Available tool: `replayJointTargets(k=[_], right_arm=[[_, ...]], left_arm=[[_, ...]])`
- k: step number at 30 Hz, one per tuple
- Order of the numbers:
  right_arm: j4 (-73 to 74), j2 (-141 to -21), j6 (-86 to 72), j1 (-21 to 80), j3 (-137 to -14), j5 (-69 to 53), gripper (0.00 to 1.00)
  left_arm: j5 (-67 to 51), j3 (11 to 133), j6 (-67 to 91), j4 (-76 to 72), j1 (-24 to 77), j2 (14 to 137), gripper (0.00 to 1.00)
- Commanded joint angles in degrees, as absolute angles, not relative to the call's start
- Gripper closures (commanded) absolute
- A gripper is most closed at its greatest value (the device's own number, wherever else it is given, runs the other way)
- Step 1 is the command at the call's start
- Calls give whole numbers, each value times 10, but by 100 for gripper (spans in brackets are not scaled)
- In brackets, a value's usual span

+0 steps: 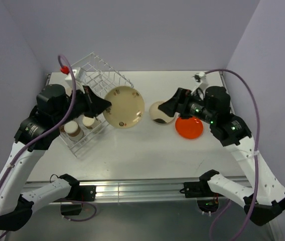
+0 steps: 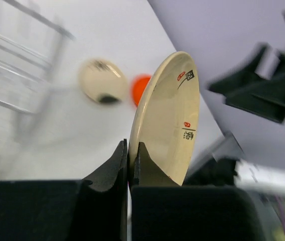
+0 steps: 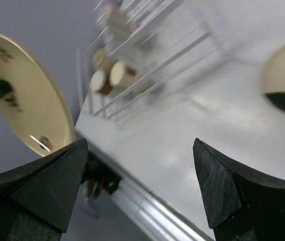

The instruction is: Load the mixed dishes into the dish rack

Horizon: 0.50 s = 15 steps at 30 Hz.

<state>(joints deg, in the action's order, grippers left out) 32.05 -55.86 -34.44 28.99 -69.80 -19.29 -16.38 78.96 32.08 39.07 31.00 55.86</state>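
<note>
The table [image 1: 132,150] carries three plates: two cream ones with brown marks and one orange one. There is one wire rack, with two cups showing in it from above.

Nearest, in the rack's front corner, the two cups [image 1: 73,129] stand side by side with their round tops up. The right wrist view shows more round shapes among the wires, too blurred to count.

On the right, the orange plate [image 1: 189,127] lies flat on the table, partly under the right arm. The right gripper [image 1: 166,106] is just beyond it with its fingers spread wide and nothing between them.

The small cream plate [image 1: 160,111] lies flat beside the orange one, under those open fingers.

The left gripper [image 1: 106,106] has its fingers pinched tight on the rim of the large cream plate [image 1: 124,107]. This plate is held off the table, just right of the rack. It stands tilted on edge, reaches out from the fingers toward the right arm, and its hollow face is turned up toward the overhead camera.

The white rack [image 1: 102,75] sits askew on the left of the table, its long side running from near left to far right.
</note>
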Motion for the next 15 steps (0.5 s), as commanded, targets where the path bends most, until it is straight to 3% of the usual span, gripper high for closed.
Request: replayJointTargets(k=[1,7,15], right_arm=[[388,-511,-296,233,-728,-128,7],[420,-491,-265,223,-731,-113,8],[439,-497,-258,217,-708,-155,8]], left_arm=[[34,860,254,374,303,552,100],[186,863,95,299,299,589,100],[126,733,-132,82,235,542,100]])
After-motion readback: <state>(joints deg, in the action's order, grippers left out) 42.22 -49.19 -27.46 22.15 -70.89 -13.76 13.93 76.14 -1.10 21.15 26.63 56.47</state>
